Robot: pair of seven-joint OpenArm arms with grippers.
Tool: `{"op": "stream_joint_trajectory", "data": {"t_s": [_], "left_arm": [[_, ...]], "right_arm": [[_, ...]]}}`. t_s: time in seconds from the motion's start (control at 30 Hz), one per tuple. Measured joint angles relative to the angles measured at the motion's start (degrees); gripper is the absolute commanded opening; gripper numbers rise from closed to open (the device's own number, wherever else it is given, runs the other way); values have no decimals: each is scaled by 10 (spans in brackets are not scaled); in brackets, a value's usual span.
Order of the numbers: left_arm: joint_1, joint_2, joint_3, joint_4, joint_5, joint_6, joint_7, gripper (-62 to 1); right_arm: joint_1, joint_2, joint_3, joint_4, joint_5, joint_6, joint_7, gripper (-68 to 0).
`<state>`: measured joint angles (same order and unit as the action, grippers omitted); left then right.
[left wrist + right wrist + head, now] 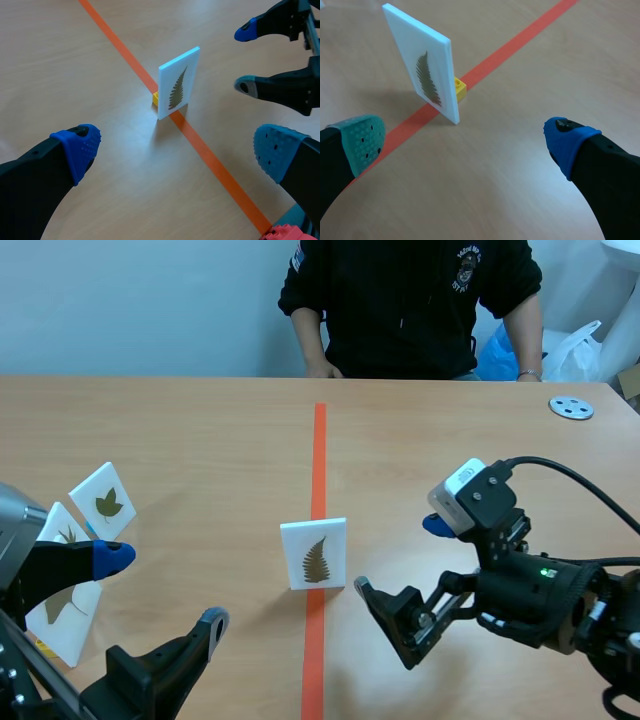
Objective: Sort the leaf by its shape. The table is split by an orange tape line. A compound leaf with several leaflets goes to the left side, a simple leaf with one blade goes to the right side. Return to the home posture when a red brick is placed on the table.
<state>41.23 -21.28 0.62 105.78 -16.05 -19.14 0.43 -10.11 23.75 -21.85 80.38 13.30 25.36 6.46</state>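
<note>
Fern card (314, 554) stands upright on the tape (319, 440), ahead of both claws & between them, face twd robot, long axis vertical. Thin stiff white plate, flat, sharp edges; small yellow brick (460, 89) props it from behind. Left claw (161, 589) gapes wide, nothing in it. Right claw (400, 556) also wide, empty, and its lower tip looks nearer the card than the left's. Fern = many leaflets, so prob. compound, i.e. left side. Pinch should prob. span the thin thickness; narrow base, may tip.
</note>
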Motion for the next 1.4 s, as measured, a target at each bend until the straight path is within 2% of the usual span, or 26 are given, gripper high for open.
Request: {"op": "stream_joint_trajectory", "data": {"t_s": [0.2, 0.3, 0.5, 0.7, 0.87, 1.1, 1.3, 1.4], "left_arm": [[0, 0, 0, 0, 0, 0, 0, 14], [0, 0, 0, 0, 0, 0, 0, 14], [0, 0, 0, 0, 0, 0, 0, 14], [0, 0, 0, 0, 0, 0, 0, 14], [0, 0, 0, 0, 0, 0, 0, 14], [0, 0, 0, 0, 0, 0, 0, 14], [0, 0, 0, 0, 0, 0, 0, 14], [0, 0, 0, 0, 0, 0, 0, 14]], "right_arm": [[56, -24, -48, -65, -20, 9, 21, 4], [78, -38, -68, -89, -50, 11, 28, 4], [126, -70, -103, -148, -76, 10, 41, -2], [155, -103, -126, -193, -102, 10, 47, -123], [155, -108, -132, -198, -108, 8, 53, -323], [155, -107, -132, -198, -108, 8, 53, -518], [155, -107, -132, -198, -108, 8, 53, -619], [155, -107, -131, -198, -108, 8, 53, -627]]}}
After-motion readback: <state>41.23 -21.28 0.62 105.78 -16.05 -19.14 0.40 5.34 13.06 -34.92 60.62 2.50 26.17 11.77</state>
